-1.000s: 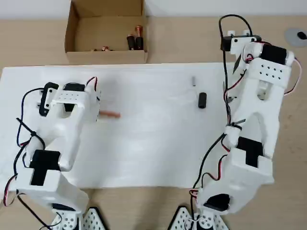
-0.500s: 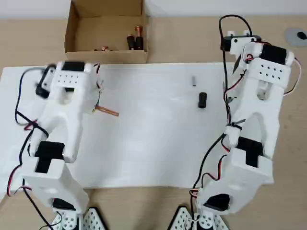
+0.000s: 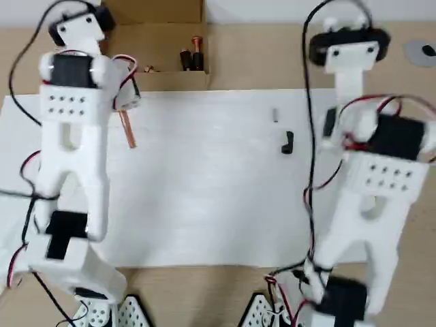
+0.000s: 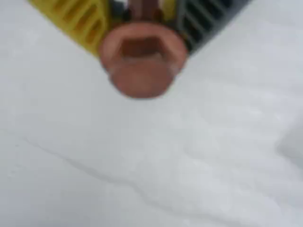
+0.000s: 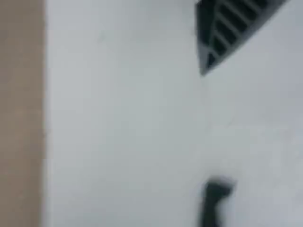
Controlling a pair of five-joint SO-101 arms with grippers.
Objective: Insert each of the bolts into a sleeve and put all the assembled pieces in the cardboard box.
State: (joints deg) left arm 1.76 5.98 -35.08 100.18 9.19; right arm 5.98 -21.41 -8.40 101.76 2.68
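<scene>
Tan wood-tone counter (image 3: pixel 259 61) ran under everything. A white sheet (image 3: pixel 218 204) covered most of it, lightly creased, leaving bare wood along the far and near edges. A pale wall (image 3: pixel 259 10) strip ran along the far side. A grey disc (image 3: pixel 419 50) sat at the far right corner. Lighting was even and soft.

white sheet (image 3: pixel 204 204), wooden table (image 3: pixel 259 61), grey disc (image 3: pixel 417 49)

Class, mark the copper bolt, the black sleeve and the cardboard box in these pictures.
copper bolt (image 3: pixel 127 129), high view, middle of its shaft.
black sleeve (image 3: pixel 288 142), high view, its side.
cardboard box (image 3: pixel 174 80), high view, front wall.
</scene>
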